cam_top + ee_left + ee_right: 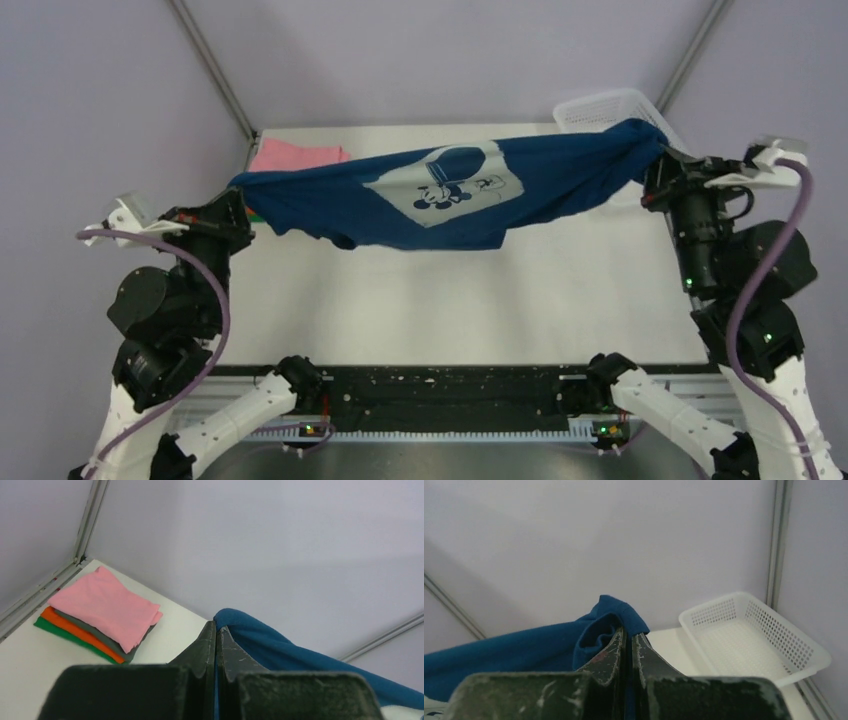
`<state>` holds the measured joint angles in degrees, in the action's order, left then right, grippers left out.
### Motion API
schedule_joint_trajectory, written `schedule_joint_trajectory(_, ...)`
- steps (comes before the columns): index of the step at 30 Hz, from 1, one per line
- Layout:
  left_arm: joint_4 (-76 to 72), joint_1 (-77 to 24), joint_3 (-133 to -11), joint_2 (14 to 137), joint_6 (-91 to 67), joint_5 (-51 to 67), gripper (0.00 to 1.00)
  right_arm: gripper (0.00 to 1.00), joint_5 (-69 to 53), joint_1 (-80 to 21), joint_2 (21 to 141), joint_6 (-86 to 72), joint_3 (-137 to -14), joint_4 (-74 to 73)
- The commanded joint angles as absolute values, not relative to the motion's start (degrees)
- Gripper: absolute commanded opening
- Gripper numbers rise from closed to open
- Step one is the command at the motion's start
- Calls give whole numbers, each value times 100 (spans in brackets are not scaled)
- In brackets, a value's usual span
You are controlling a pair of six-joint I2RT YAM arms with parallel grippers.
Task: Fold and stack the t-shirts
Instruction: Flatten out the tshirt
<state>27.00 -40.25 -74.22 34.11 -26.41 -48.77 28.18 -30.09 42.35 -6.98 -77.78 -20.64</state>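
Observation:
A navy blue t-shirt [450, 195] with a pale cartoon-mouse print hangs stretched in the air above the table between my two grippers. My left gripper [237, 195] is shut on its left end; the cloth [260, 640] shows pinched between the shut fingers in the left wrist view. My right gripper [655, 160] is shut on its right end; the cloth [594, 630] bunches at the fingertips in the right wrist view. A folded stack with a pink shirt [107, 607] on top of grey, orange and green layers lies at the table's far left corner, partly hidden behind the blue shirt [295, 155].
A white plastic mesh basket [754, 640] stands at the far right corner of the white table [460, 300], behind my right gripper; it also shows in the top view [600, 108]. Purple walls with metal corner posts close in the back and sides.

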Motion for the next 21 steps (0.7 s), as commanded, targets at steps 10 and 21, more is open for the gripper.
schedule_joint_trajectory(10, 2457, -4021, -8132, 3186, -1995, -4270, 0, 0, 2324, -2962, 3473, -596, -8200, -2013)
schedule_joint_trajectory(21, 2821, -4023, -8564, 4524, -2148, -5242, 0, 0, 2482, -2963, 3420, -1371, -7781, -2740)
